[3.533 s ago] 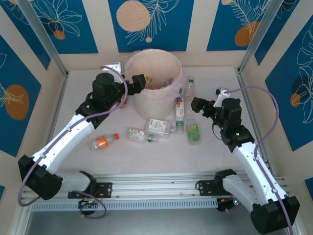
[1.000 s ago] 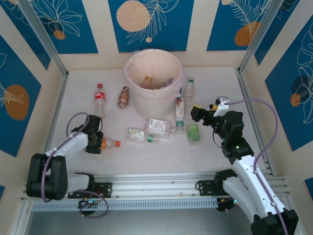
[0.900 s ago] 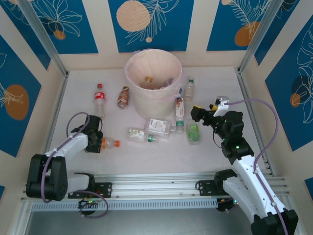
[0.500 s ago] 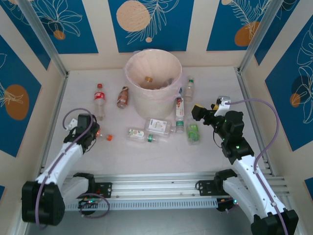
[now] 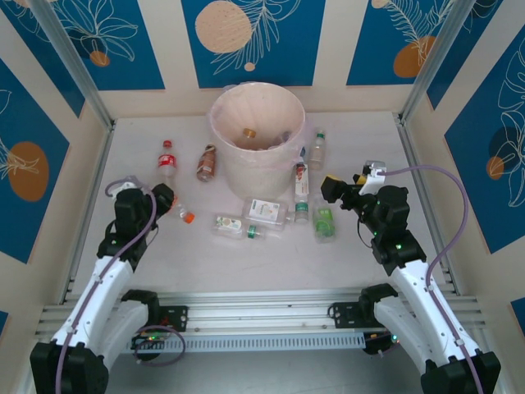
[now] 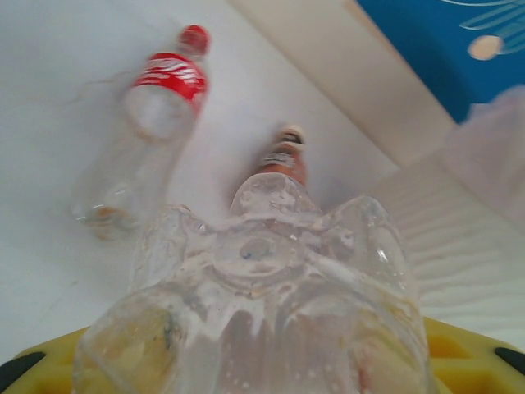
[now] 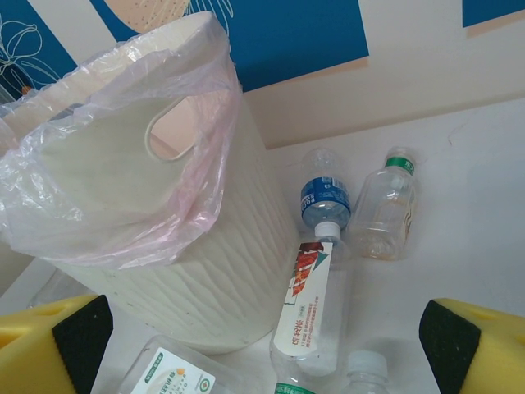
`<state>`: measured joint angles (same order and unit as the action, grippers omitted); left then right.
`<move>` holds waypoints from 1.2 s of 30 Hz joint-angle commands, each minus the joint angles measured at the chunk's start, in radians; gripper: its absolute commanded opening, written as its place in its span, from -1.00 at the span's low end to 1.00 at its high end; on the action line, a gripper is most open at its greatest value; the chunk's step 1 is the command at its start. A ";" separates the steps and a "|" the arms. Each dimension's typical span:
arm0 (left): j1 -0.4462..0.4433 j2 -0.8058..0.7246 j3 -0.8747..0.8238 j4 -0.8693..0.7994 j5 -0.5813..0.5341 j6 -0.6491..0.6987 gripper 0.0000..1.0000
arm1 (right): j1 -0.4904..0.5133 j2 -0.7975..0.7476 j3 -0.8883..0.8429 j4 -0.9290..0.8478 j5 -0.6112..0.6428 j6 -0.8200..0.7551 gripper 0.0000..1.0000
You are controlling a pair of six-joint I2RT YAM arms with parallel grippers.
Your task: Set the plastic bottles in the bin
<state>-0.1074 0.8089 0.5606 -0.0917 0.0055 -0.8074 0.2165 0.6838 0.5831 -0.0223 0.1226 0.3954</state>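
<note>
Bottle (image 6: 262,320), orange-capped, sits clamped in my left claw (image 5: 162,199), left of the bin (image 5: 254,174). I should lift it well above the bin before releasing. My right claw (image 5: 330,187) hangs wide.

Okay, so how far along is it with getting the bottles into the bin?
Early on. A few bottles lie inside the bin. The left gripper is shut on an orange-capped bottle, well short of the bin. The right gripper is open and holds nothing. Left on the table: a red-labelled bottle, a brown bottle and a cluster by the bin.
</note>
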 commanded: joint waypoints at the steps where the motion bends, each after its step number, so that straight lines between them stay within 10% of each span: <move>1: 0.007 0.030 0.072 0.146 0.138 0.038 -0.50 | 0.009 -0.008 0.010 0.023 -0.014 -0.018 0.97; 36: -0.296 0.656 0.863 0.395 0.259 0.243 -0.46 | 0.010 -0.013 0.030 -0.028 0.012 -0.007 0.96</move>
<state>-0.3866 1.4162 1.3544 0.2779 0.2470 -0.5991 0.2165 0.6834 0.5831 -0.0338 0.1242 0.3916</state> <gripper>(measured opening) 0.503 0.983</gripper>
